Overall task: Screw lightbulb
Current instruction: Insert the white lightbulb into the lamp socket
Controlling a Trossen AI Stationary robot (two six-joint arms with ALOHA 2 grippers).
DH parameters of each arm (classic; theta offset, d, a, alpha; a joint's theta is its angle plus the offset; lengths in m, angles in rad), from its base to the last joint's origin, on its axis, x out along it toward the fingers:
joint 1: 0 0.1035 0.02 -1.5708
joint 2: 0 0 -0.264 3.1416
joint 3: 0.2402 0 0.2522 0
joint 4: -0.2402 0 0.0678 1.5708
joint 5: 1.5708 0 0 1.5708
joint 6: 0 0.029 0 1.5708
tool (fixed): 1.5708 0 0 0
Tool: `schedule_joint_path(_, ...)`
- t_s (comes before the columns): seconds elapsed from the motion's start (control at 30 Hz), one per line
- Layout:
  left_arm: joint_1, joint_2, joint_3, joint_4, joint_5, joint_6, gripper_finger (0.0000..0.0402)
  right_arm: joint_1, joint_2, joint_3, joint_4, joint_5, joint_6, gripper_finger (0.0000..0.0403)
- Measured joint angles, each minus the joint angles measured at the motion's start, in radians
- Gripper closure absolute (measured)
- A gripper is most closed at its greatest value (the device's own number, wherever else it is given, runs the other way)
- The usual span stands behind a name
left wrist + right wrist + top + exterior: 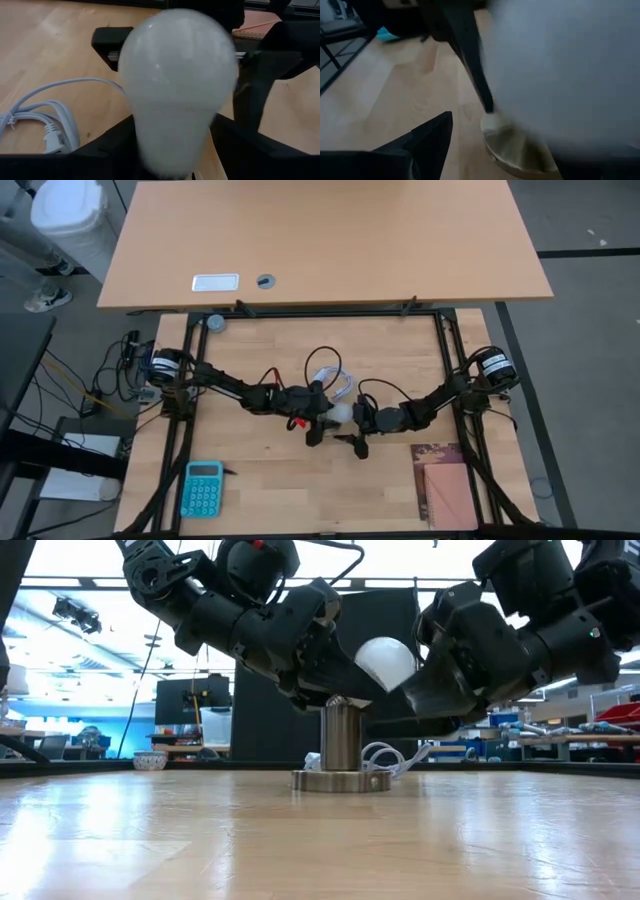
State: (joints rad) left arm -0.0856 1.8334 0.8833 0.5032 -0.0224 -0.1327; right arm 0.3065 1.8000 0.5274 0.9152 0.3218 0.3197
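Observation:
The white lightbulb (386, 660) hangs tilted just above and beside the top of a metal socket post (342, 735), which stands by its round base on the table. My left gripper (325, 418) reaches in from the table's left and is part open around the bulb (180, 75). My right gripper (358, 420) comes from the right. Its open fingers stand on either side of the globe, one (107, 42) and the other (260, 75). Whether they touch the globe I cannot tell. The bulb's screw base is hidden. My left gripper has the bulb's narrow neck (172, 145) between its two fingers (245, 147). The fingers come from the table's left, slanting a little down. The globe sticks out past the fingertips, tilted up toward the right arm and lifted clear of the socket and table.
A coiled white cable (335, 380) lies just behind the socket. A teal calculator (203, 488) sits at the near left and a brown notebook (445, 485) at the near right. A larger desk (330, 240) borders the far side.

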Motion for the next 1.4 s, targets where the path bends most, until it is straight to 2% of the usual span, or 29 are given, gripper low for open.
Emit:
schedule_joint_path(0.3,-0.009,0.0,0.0,0.004,-0.033,0.027,0.0161,0.009,-0.029,0.009,-0.008,0.002,-0.011,0.0096)
schedule_joint_path(0.53,-0.01,0.002,-0.003,0.029,-0.037,0.042,0.0163,0.008,-0.124,0.009,-0.167,0.029,-0.01,0.0096)
schedule_joint_path(0.87,-0.013,-0.003,-0.003,0.075,-0.04,0.07,0.0204,0.005,-0.238,0.01,-0.262,0.034,-0.042,0.0096)
schedule_joint_path(1.4,-0.016,-0.069,-0.002,-0.02,-0.044,0.072,0.0207,-0.012,-0.249,0.01,-0.276,0.03,-0.032,0.0096)
